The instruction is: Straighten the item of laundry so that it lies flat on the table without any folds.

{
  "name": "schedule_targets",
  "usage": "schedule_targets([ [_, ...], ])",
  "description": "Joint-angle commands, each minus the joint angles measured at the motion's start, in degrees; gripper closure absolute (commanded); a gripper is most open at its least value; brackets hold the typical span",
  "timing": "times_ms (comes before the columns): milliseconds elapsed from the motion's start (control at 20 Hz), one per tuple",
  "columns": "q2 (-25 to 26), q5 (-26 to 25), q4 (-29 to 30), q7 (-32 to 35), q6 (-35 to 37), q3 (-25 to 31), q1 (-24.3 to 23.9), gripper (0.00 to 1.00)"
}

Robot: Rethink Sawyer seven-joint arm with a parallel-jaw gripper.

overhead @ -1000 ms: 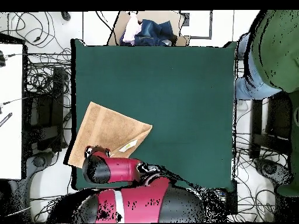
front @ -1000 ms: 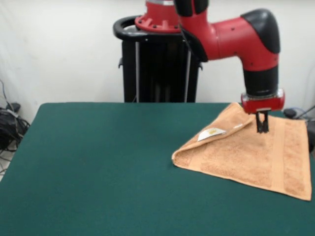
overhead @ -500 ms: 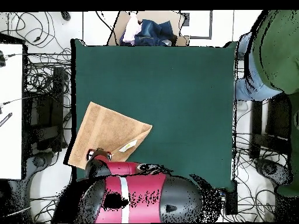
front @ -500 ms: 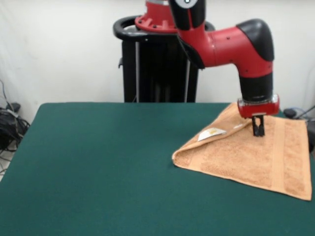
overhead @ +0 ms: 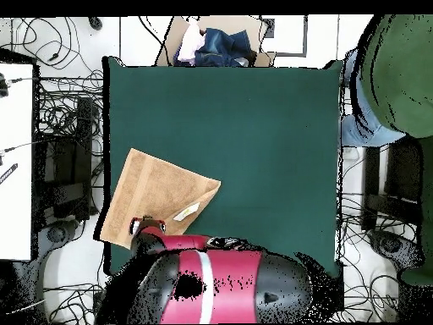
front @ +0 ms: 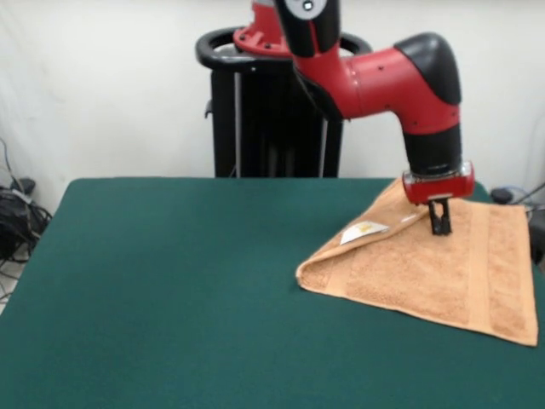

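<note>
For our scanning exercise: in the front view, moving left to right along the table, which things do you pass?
Bare table → the towel's folded edge → its white label → the claw on the towel → the band stripe near the right edge.

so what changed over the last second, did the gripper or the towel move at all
The gripper slid a little to the left in the front view, toward the folded-over flap with the white label, staying low at the towel. The arm's upper links swung along with it. Its tips look close together; no grasp or release is visible. The towel keeps its fold and its place on the table.
</note>
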Motion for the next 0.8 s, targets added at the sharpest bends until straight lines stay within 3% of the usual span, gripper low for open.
schedule_targets([
  [50, 4.4, -3.5, -2.8, 7.6, 0.8, -2.2, -5.7, 1.0],
  [250, 3.9, -6.4, -3.3, 6.1, 3.8, -1.7, -8.9, 1.0],
  [600, 7.6, -10.0, -5.4, 6.6, 1.9, -2.3, -9.7, 1.0],
  [800, 6.3, -10.5, -4.3, 7.1, 3.3, -1.9, -10.5, 1.0],
])
